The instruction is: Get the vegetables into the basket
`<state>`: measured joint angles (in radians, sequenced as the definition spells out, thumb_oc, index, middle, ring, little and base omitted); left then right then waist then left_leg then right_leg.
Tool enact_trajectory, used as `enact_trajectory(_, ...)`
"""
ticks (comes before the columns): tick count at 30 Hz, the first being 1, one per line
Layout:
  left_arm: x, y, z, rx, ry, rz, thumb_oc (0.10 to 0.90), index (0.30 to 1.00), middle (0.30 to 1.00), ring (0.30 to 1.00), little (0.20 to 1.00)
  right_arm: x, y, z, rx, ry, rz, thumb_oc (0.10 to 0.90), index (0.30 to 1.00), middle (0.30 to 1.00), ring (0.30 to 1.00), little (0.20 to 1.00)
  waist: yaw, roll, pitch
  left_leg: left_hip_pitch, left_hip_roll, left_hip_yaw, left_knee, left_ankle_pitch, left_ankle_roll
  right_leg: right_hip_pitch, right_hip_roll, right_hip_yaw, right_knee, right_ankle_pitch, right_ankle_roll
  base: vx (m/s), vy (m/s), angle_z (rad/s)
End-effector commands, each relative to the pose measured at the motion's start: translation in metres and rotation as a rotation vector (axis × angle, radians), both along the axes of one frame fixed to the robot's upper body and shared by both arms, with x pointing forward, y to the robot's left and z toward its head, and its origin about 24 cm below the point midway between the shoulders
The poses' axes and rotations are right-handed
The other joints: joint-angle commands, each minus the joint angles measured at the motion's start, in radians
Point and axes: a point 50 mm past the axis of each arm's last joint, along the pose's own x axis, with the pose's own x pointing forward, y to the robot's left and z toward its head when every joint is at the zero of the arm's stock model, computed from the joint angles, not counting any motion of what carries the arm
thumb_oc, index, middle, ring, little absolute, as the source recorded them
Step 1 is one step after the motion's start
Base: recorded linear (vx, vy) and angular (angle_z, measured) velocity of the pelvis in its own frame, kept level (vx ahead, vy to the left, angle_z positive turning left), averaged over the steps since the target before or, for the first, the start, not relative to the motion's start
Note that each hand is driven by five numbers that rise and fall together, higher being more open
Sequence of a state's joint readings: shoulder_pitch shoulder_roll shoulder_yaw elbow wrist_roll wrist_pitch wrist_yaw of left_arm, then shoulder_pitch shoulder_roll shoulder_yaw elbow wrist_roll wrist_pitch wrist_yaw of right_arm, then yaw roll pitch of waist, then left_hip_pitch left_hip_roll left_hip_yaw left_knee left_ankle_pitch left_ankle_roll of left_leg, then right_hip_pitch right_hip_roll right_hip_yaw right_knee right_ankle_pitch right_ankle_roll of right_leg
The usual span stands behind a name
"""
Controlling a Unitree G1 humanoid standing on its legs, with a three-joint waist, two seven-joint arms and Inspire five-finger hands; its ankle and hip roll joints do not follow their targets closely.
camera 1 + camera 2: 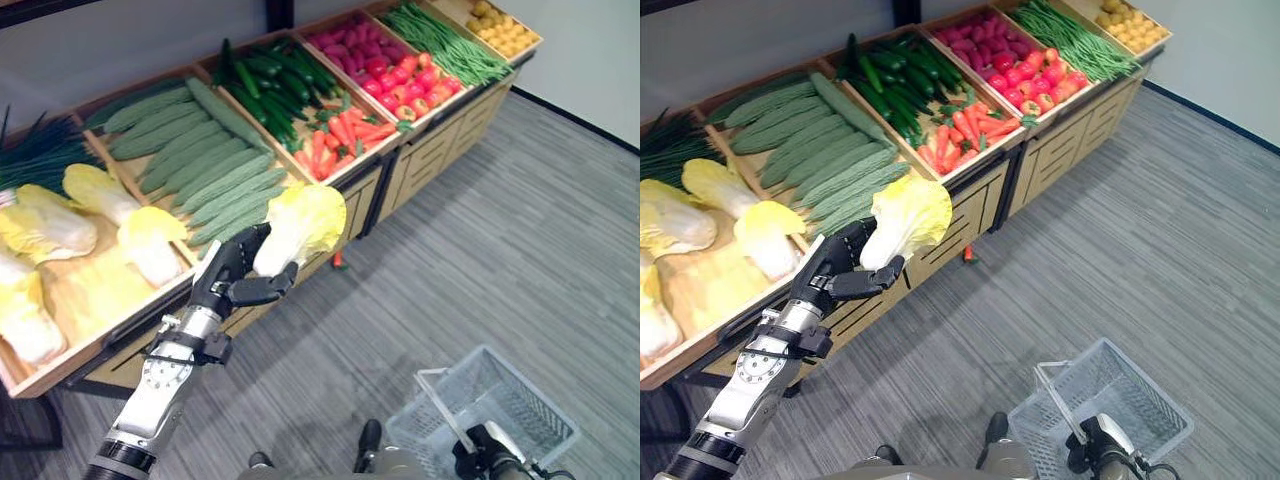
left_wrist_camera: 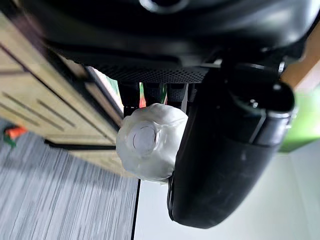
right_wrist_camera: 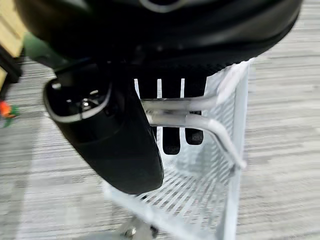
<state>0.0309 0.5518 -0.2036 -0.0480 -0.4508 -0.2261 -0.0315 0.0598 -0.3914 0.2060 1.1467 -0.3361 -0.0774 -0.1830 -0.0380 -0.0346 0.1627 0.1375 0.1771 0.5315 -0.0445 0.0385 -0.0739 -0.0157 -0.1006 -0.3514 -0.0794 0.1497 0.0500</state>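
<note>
My left hand (image 1: pixel 232 272) is shut on a napa cabbage (image 1: pixel 303 225), yellow-leaved with a white stem, held just off the front edge of the wooden produce stand (image 1: pixel 365 178). In the left wrist view the cabbage's white stem end (image 2: pixel 148 141) sits between my fingers and thumb (image 2: pixel 230 150). A pale grey plastic basket (image 1: pixel 487 407) hangs low at the right over the grey floor. My right hand (image 3: pixel 165 107) is shut on the basket's handle (image 3: pixel 197 117); the basket holds nothing that I can see.
The stand's crates hold more napa cabbages (image 1: pixel 95 215), bitter gourds (image 1: pixel 200 165), cucumbers (image 1: pixel 270 80), carrots (image 1: pixel 335 135), round red produce (image 1: pixel 415 80), green beans (image 1: pixel 440 40) and yellow produce (image 1: pixel 500 28). A small carrot (image 1: pixel 340 261) lies on the floor by the stand.
</note>
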Motion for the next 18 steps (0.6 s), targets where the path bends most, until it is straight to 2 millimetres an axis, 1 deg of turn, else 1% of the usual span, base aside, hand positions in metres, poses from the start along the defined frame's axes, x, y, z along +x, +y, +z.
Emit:
enact_trajectory(1, 0.005, -0.016, 0.059, -0.067, -0.304, -0.096, 0.4, 0.3, 0.3, 0.3, 0.3, 0.013, -0.01, 0.009, -0.037, -0.074, 0.012, 0.4, 0.3, 0.3, 0.3, 0.3, -0.012, -0.034, -0.068, -0.065, -0.029, -0.078, -0.021, 0.004, -0.029, 0.026, -0.111, 0.013, 0.05, -0.063, 0.143, -0.02, -0.207, -0.19)
enact_trajectory(2, 0.007, -0.02, 0.059, -0.087, -0.3, -0.105, 0.4, 0.3, 0.3, 0.3, 0.3, 0.013, -0.015, 0.012, -0.05, -0.092, -0.01, 0.4, 0.3, 0.3, 0.3, 0.3, -0.027, -0.018, -0.063, -0.074, -0.007, -0.079, -0.013, 0.022, -0.046, 0.022, -0.091, 0.021, 0.051, -0.078, 0.129, -0.02, -0.227, -0.14)
enact_trajectory(3, 0.008, -0.021, 0.058, -0.093, -0.298, -0.108, 0.4, 0.3, 0.3, 0.3, 0.3, 0.014, -0.017, 0.013, -0.056, -0.101, -0.019, 0.4, 0.3, 0.3, 0.3, 0.3, -0.031, -0.012, -0.059, -0.081, 0.006, -0.079, 0.003, 0.025, -0.055, 0.024, -0.08, 0.024, 0.052, -0.086, 0.12, -0.02, -0.294, -0.01)
enact_trajectory(5, 0.009, -0.025, 0.058, -0.106, -0.297, -0.124, 0.4, 0.3, 0.3, 0.3, 0.3, 0.017, -0.022, 0.017, -0.068, -0.122, -0.025, 0.4, 0.3, 0.3, 0.3, 0.3, -0.04, -0.005, -0.045, -0.099, 0.033, -0.091, 0.065, 0.022, -0.072, 0.029, -0.061, 0.031, 0.05, -0.099, 0.103, -0.04, -0.234, -0.04)
enact_trajectory(6, 0.01, -0.025, 0.059, -0.106, -0.302, -0.118, 0.4, 0.3, 0.3, 0.3, 0.3, 0.02, -0.024, 0.018, -0.073, -0.131, -0.019, 0.4, 0.3, 0.3, 0.3, 0.3, -0.036, -0.009, -0.035, -0.116, 0.038, -0.113, 0.107, 0.032, -0.066, 0.02, -0.05, 0.043, 0.047, -0.092, 0.084, -0.06, -0.193, -0.14)
enact_trajectory(7, 0.01, -0.027, 0.06, -0.114, -0.306, -0.122, 0.4, 0.3, 0.3, 0.3, 0.3, 0.024, -0.026, 0.02, -0.083, -0.138, -0.018, 0.4, 0.3, 0.3, 0.3, 0.3, -0.027, -0.007, -0.028, -0.133, 0.04, -0.158, 0.133, 0.04, -0.072, 0.02, -0.042, 0.06, 0.045, -0.096, 0.078, -0.06, -0.143, -0.39)
enact_trajectory(8, 0.011, -0.029, 0.061, -0.121, -0.316, -0.125, 0.4, 0.3, 0.3, 0.3, 0.3, 0.032, -0.029, 0.024, -0.097, -0.155, -0.013, 0.4, 0.3, 0.3, 0.3, 0.3, -0.006, -0.005, -0.019, -0.154, 0.008, -0.273, 0.143, 0.046, -0.068, 0.012, -0.034, 0.085, 0.045, -0.096, 0.073, 0.01, -0.073, -0.75)
enact_trajectory(10, 0.01, -0.032, 0.063, -0.131, -0.326, -0.128, 0.4, 0.3, 0.3, 0.3, 0.3, 0.037, -0.03, 0.026, -0.106, -0.165, -0.02, 0.4, 0.3, 0.3, 0.3, 0.3, 0.022, -0.01, -0.015, -0.191, -0.051, -0.423, 0.12, -0.002, -0.048, 0.002, -0.036, 0.134, 0.047, -0.096, 0.075, 0.02, -0.074, -0.89)
enact_trajectory(11, 0.009, -0.031, 0.063, -0.127, -0.331, -0.126, 0.4, 0.3, 0.3, 0.3, 0.3, 0.038, -0.031, 0.027, -0.109, -0.166, -0.011, 0.4, 0.3, 0.3, 0.3, 0.3, 0.032, -0.009, -0.013, -0.2, -0.063, -0.482, 0.104, -0.009, -0.044, 0.0, -0.03, 0.157, 0.048, -0.097, 0.074, 0.05, -0.054, -0.53)
enact_trajectory(12, 0.009, -0.03, 0.064, -0.123, -0.335, -0.125, 0.4, 0.3, 0.3, 0.3, 0.3, 0.04, -0.031, 0.027, -0.109, -0.175, -0.007, 0.4, 0.3, 0.3, 0.3, 0.3, 0.033, -0.009, -0.017, -0.211, -0.067, -0.513, 0.088, 0.0, -0.042, -0.006, -0.027, 0.175, 0.047, -0.093, 0.075, 0.11, 0.002, -0.92)
enact_trajectory(13, 0.007, -0.029, 0.064, -0.119, -0.337, -0.125, 0.4, 0.3, 0.3, 0.3, 0.3, 0.043, -0.032, 0.029, -0.118, -0.175, 0.0, 0.4, 0.3, 0.3, 0.3, 0.3, 0.047, -0.006, -0.023, -0.229, -0.076, -0.595, 0.054, 0.021, -0.041, -0.007, -0.018, 0.209, 0.044, -0.092, 0.076, 0.08, 0.019, -0.87)
enact_trajectory(14, 0.007, -0.029, 0.064, -0.119, -0.337, -0.125, 0.4, 0.3, 0.3, 0.3, 0.3, 0.043, -0.032, 0.029, -0.118, -0.175, 0.0, 0.4, 0.3, 0.3, 0.3, 0.3, 0.047, -0.006, -0.022, -0.226, -0.076, -0.595, 0.052, 0.022, -0.041, -0.006, -0.018, 0.209, 0.045, -0.093, 0.076, 0.11, 0.042, -0.92)
enact_trajectory(15, 0.007, -0.03, 0.064, -0.117, -0.337, -0.123, 0.4, 0.3, 0.3, 0.3, 0.3, 0.045, -0.033, 0.029, -0.121, -0.181, 0.004, 0.4, 0.3, 0.3, 0.3, 0.3, 0.062, -0.004, -0.022, -0.239, -0.097, -0.677, 0.036, 0.03, -0.042, -0.005, -0.01, 0.242, 0.049, -0.096, 0.074, 0.08, 0.039, -0.79)
enact_trajectory(16, 0.007, -0.029, 0.065, -0.116, -0.344, -0.118, 0.4, 0.3, 0.3, 0.3, 0.3, 0.047, -0.032, 0.03, -0.119, -0.186, 0.007, 0.4, 0.3, 0.3, 0.3, 0.3, 0.067, -0.002, -0.023, -0.245, -0.109, -0.723, 0.028, 0.032, -0.043, -0.003, -0.004, 0.268, 0.053, -0.102, 0.073, 0.11, 0.067, -0.82)
enact_trajectory(17, 0.007, -0.029, 0.066, -0.11, -0.349, -0.116, 0.4, 0.3, 0.3, 0.3, 0.3, 0.048, -0.03, 0.03, -0.116, -0.191, 0.01, 0.4, 0.3, 0.3, 0.3, 0.3, 0.071, 0.0, -0.022, -0.251, -0.12, -0.754, 0.032, 0.038, -0.045, 0.0, 0.0, 0.287, 0.058, -0.104, 0.073, 0.09, 0.085, -1.01)
enact_trajectory(18, 0.007, -0.027, 0.067, -0.102, -0.355, -0.112, 0.4, 0.3, 0.3, 0.3, 0.3, 0.049, -0.028, 0.029, -0.11, -0.192, 0.018, 0.4, 0.3, 0.3, 0.3, 0.3, 0.073, 0.0, -0.02, -0.251, -0.131, -0.765, 0.045, 0.029, -0.04, 0.002, -0.001, 0.306, 0.066, -0.11, 0.076, 0.08, 0.115, -0.82)
